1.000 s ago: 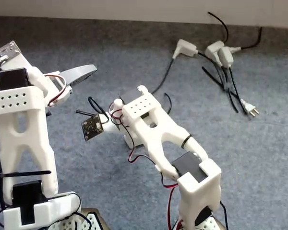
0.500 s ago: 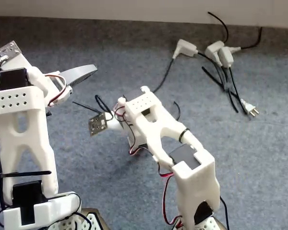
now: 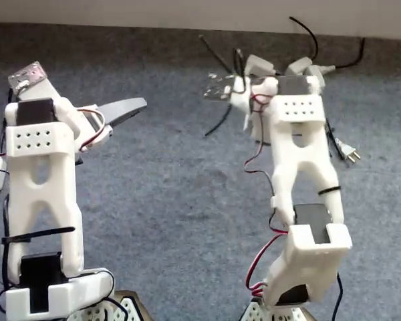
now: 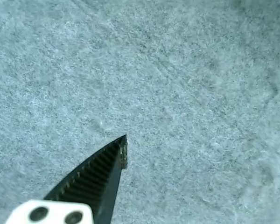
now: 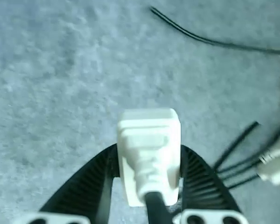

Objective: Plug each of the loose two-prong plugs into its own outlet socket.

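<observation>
Grey carpet (image 5: 60, 70) covers the table. Over its far side, the right gripper (image 5: 149, 151) has its black ridged fingers (image 5: 198, 177) clamped on a white moulded plug (image 5: 149, 135), black cord trailing. Other white plugs (image 5: 276, 170) lie near. I'd carry it square, prongs forward, letting the cord clear that tangle.

White plug (image 5: 149, 140) in end effector (image 5: 149, 151) grip

Soft, even light; faint shadows.
</observation>
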Tool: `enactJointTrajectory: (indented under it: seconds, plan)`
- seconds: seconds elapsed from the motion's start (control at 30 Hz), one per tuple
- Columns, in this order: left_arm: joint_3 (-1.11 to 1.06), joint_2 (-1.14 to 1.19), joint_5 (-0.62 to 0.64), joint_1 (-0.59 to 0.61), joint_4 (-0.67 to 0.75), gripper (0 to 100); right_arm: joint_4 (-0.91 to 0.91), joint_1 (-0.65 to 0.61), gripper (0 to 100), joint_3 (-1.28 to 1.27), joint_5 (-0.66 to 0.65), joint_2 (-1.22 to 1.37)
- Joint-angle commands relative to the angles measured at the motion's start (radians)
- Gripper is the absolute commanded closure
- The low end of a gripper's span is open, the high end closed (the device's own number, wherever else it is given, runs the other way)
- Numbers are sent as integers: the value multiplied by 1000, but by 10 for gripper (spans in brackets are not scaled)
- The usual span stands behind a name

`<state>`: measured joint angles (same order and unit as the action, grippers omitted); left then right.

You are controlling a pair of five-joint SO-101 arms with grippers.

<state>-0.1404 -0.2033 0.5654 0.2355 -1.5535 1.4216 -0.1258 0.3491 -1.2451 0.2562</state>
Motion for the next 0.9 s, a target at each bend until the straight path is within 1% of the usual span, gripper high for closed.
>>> enactJointTrajectory:
  seconds: [0.0,0.1,0.2,0.47,0.6,0.67,0.77,0.87]
  plan:
    - [-22,-27,-5,-50,52,299,-139,114,879,128,-29,-12]
    - [-36,-27,-6,-67,57,299,-295,157,879,193,-35,81]
    - [-38,-27,-6,-73,54,299,-418,162,879,286,-34,206]
    - [-85,-28,-6,-71,74,299,-711,157,878,653,-34,696]
    - [-111,-28,-6,-71,117,299,-788,156,870,880,-32,940]
    - [-120,-28,-6,-71,129,299,-803,156,817,983,-28,1040]
    - [-133,-28,-5,-71,144,299,-802,156,717,1124,21,1142]
    - [-150,-28,-5,-73,166,299,-799,163,695,1221,31,1188]
